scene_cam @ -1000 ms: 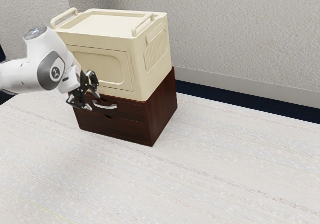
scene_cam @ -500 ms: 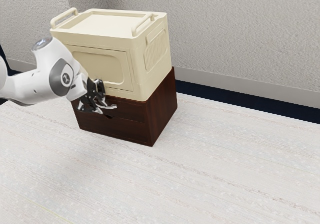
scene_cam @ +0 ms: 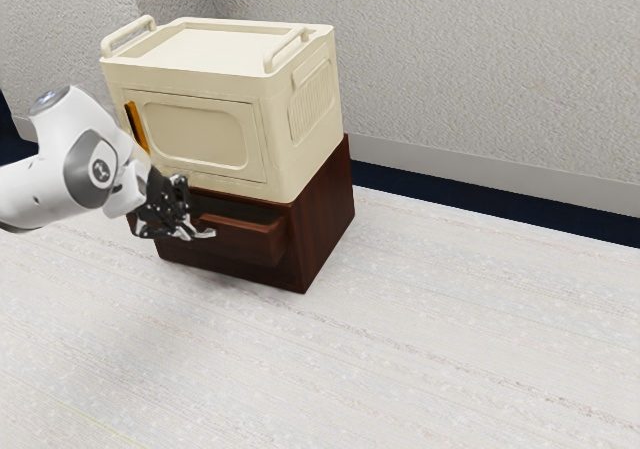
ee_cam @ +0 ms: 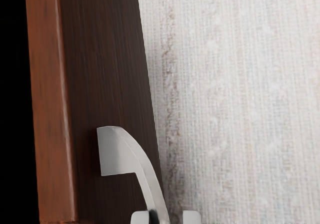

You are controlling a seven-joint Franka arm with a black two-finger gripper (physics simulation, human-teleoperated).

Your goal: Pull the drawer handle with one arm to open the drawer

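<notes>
Left of centre, the drawer (scene_cam: 240,240) looks partway out, the gripper's (ee_cam: 166,217) spread fingers straddling its handle (ee_cam: 137,159); a steady outward pull seems next.

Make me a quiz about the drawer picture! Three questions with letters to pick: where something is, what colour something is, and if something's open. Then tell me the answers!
1. Where is the cream box?
A) Under the cabinet
B) On top of the cabinet
C) Inside the drawer

2. What colour is the handle?
A) Silver
B) Red
C) Green

3. How is the upper drawer?
A) Shut
B) Upside down
C) Pulled open

Answers:
1. B: the cabinet's brown wood is right underneath the box.
2. A: its curved bar looks shiny grey.
3. C: its front sticks out from the cabinet, with a dark space behind it.
</notes>
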